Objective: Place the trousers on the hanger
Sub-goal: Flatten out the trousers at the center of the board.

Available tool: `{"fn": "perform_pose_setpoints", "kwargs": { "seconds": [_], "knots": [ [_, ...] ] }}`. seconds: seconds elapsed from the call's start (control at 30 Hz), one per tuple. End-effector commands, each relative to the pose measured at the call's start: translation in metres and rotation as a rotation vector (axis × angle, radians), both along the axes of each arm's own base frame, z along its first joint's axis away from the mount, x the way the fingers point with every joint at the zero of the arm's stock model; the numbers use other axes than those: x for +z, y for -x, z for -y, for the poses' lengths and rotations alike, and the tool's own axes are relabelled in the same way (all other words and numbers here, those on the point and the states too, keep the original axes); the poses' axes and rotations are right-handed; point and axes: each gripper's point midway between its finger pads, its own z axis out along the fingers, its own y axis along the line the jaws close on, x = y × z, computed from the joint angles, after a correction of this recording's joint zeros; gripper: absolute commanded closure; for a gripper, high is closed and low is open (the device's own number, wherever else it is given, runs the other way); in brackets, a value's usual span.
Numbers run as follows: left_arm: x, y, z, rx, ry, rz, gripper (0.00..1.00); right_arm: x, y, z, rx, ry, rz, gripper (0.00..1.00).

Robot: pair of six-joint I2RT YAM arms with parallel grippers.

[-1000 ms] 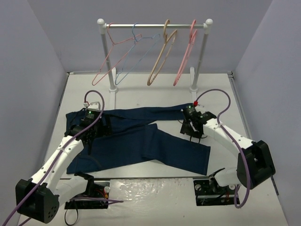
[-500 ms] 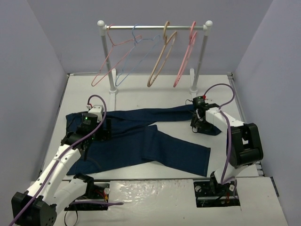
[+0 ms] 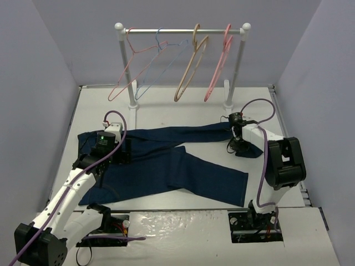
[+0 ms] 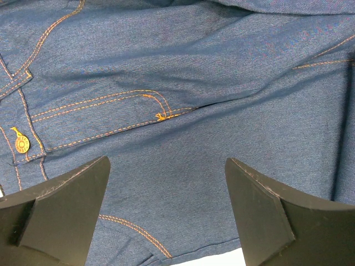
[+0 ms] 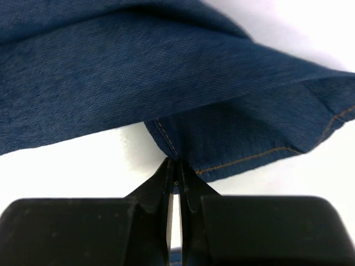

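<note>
White arms (image 3: pixel 62 195), black joints (image 3: pixel 284 162), purple cables (image 3: pixel 256 100)

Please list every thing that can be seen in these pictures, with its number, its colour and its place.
trousers: one, dark navy, spread flat across the table
tan hanger: one, wood-coloured, on the rail, right of centre
pink hangers: at least two, one at each end of the rail
light-blue hanger: one, between the left pink one and the tan one
rack: one, white posts and metal rail, at the far side
table: one, white
left gripper: black fingers, open, over the waist end of the trousers
right gripper: black, shut, tips at a leg's hem corner
</note>
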Motion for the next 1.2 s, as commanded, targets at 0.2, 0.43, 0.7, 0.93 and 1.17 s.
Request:
{"fn": "perform_pose_setpoints", "kwargs": {
  "seconds": [0.2, 0.43, 0.7, 0.93, 1.17],
  "knots": [
    [0.019, -0.015, -0.001, 0.008, -0.008, 0.073, 0.18, 0.160, -0.023, 0.031, 0.017, 0.121, 0.208, 1.00],
    [0.019, -0.016, -0.002, 0.009, -0.010, 0.074, 0.18, 0.223, -0.026, 0.048, 0.035, 0.138, 0.299, 1.00],
    [0.020, -0.016, -0.001, 0.003, -0.007, 0.076, 0.18, 0.257, -0.029, 0.072, 0.048, 0.159, 0.345, 1.00],
    [0.020, -0.015, 0.001, -0.003, -0.002, 0.077, 0.18, 0.295, -0.048, 0.079, 0.044, 0.078, 0.450, 1.00],
    [0.017, -0.015, 0.003, -0.012, 0.006, 0.061, 0.18, 0.309, -0.066, 0.095, -0.004, 0.091, 0.531, 1.00]
  ]
}}
